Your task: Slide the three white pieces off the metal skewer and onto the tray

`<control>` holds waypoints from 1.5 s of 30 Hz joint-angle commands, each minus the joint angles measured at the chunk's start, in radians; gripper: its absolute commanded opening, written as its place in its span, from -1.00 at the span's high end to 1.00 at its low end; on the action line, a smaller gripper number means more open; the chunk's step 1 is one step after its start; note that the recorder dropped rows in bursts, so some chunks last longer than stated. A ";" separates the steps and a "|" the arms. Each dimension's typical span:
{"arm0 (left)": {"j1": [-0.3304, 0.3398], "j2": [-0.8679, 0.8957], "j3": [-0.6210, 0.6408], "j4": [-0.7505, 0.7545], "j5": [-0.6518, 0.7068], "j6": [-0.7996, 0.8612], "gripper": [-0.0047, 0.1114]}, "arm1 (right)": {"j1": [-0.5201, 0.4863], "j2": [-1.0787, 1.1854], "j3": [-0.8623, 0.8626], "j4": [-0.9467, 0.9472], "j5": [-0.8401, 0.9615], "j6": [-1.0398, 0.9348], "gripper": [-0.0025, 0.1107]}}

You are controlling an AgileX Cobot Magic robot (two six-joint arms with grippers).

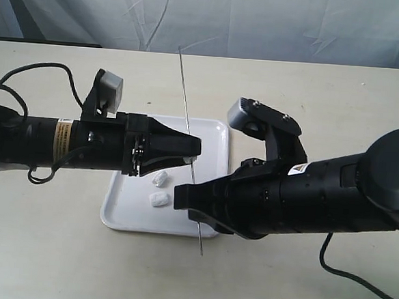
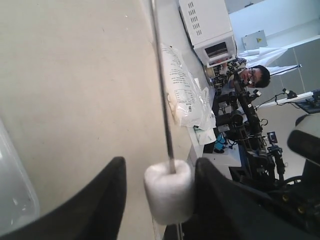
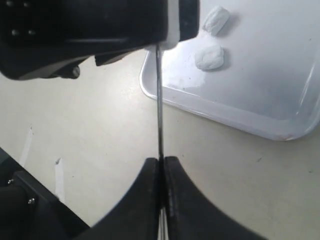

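Nearest, the pointed end of the thin, straight grey metal skewer [image 1: 186, 97] pokes out over the pale bench [image 1: 55, 249], just past the near rim of the flat white rectangular plastic tray [image 1: 123, 216]. The right gripper [image 1: 182, 195] reaches in from the right at that near edge. Its black fingers [image 3: 147, 190] are pressed together on the skewer, pinching the rod between them.

A little further back, two small white marshmallow-like pieces lie loose on the tray floor. One [image 1: 159, 201] is nearer and the other [image 1: 160, 179] is just behind it; they lie close together but do not touch. Both are to the left of the skewer.

Behind them the left gripper [image 1: 196, 146] comes in from the left above the tray. The third piece [image 2: 169, 192] is threaded on the skewer here and sits between this gripper's black fingers [image 2: 105, 200]. These fingers stand narrowly apart on either side of it. A clear gap shows between the piece and one finger, while the other finger lies right beside it; I cannot tell whether that one touches.

From there the skewer runs on bare, slanting over the tray's far rim and the far part of the bench. Its end shows against the draped pale blue-grey cloth [image 1: 263, 24] at the back.
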 commanded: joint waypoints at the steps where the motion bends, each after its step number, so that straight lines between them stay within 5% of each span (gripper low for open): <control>1: -0.006 -0.009 -0.001 -0.010 -0.008 0.001 0.19 | -0.002 -0.001 -0.005 0.001 -0.001 -0.027 0.97; 5: -0.006 -0.009 -0.001 -0.010 -0.008 -0.001 0.22 | -0.002 -0.001 -0.005 0.001 -0.003 -0.032 0.97; 11: -0.006 -0.009 -0.001 -0.012 -0.008 -0.001 0.64 | -0.002 0.000 -0.005 -0.003 -0.010 -0.032 0.97; 22: -0.002 -0.009 -0.001 -0.096 -0.008 0.002 0.65 | -0.002 0.000 -0.005 -0.032 0.032 -0.032 0.97; 34: 0.237 -0.009 -0.006 -0.147 -0.008 0.033 0.65 | -0.002 -0.002 0.122 -0.059 0.160 -0.032 0.97; 45: 0.315 -0.009 -0.006 -0.116 0.137 0.137 0.66 | -0.002 -0.069 0.125 -0.060 0.238 -0.031 0.97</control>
